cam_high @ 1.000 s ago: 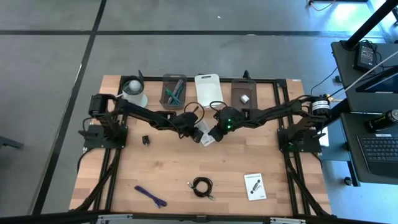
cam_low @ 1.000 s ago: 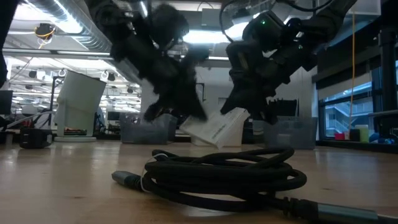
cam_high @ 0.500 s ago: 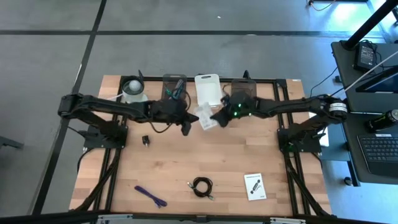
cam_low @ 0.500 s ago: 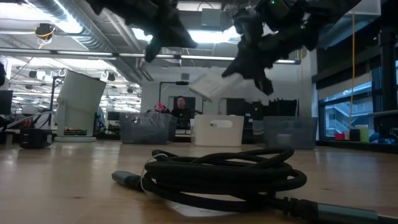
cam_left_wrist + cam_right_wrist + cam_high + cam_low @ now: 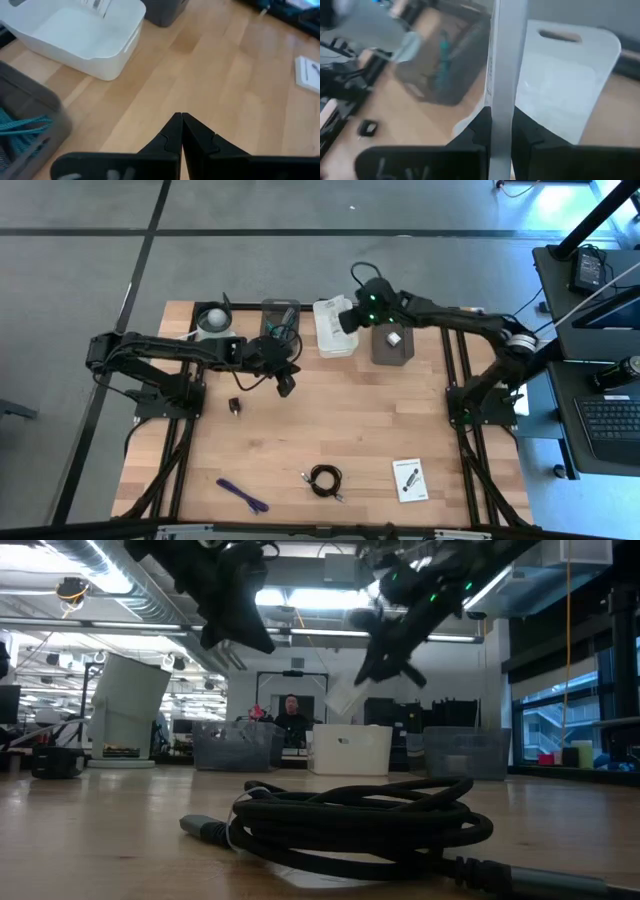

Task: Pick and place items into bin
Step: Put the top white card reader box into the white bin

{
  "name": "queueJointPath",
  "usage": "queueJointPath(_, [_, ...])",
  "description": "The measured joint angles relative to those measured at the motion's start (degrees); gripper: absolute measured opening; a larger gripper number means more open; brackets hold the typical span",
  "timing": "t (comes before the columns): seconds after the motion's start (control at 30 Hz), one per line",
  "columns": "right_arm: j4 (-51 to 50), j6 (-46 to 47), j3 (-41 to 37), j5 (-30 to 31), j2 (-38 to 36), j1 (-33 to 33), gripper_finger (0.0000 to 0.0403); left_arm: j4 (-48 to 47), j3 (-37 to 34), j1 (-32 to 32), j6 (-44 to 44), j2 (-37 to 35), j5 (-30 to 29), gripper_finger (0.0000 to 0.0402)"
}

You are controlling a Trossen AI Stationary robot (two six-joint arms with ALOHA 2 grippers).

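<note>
My right gripper [image 5: 345,327] is shut on a white printed card [image 5: 501,60] and hangs over the white bin [image 5: 333,328] at the table's far edge. My left gripper [image 5: 286,386] is shut and empty, in the air just near of the grey bin [image 5: 279,325] that holds teal tools. A second white card [image 5: 409,478], a coiled black cable [image 5: 324,479], a purple stick [image 5: 242,495] and a tiny black block [image 5: 234,406] lie flat on the table. A small whitish piece [image 5: 393,338] sits in the dark bin [image 5: 391,340]. My right gripper pinches the white card between its two fingers [image 5: 479,127], one finger on each face. The card shows edge-on in the wrist view and runs on past the fingertips [image 5: 502,45]. It is lifted clear, tilted below the gripper [image 5: 343,698], above the white bin.
A round whitish tub with a white base [image 5: 214,323] stands at the far left corner. Three bins line the far edge. The wooden table top between the arms and the near-edge items is bare. A desk with a laptop [image 5: 610,415] stands to the right.
My right gripper has carried the card from the table's middle up and toward the far edge, over the white bin; the card is lifted clear. My left gripper has drawn away from the card, risen and moved toward the left and the grey bin.
</note>
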Motion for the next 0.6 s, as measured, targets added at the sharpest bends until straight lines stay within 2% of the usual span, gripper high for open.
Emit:
queueJointPath(0.3, [-0.2, 5.0, 5.9, -2.6, 10.3, -1.4, 0.0049, -7.1, 0.0, 7.9, 9.4, -6.2, 6.8, 0.0003])
queueJointPath(0.43, [-1.0, 6.4, 6.6, -2.6, 12.3, -1.6, 0.0069, -9.8, 0.0, 11.6, 13.2, -9.4, 9.4, 0.0003])
queueJointPath(0.6, [-1.4, 6.8, 6.6, -3.0, 12.8, -1.6, 0.0076, -11.8, 0.0, 15.4, 16.8, -12.2, 12.2, 0.0003])
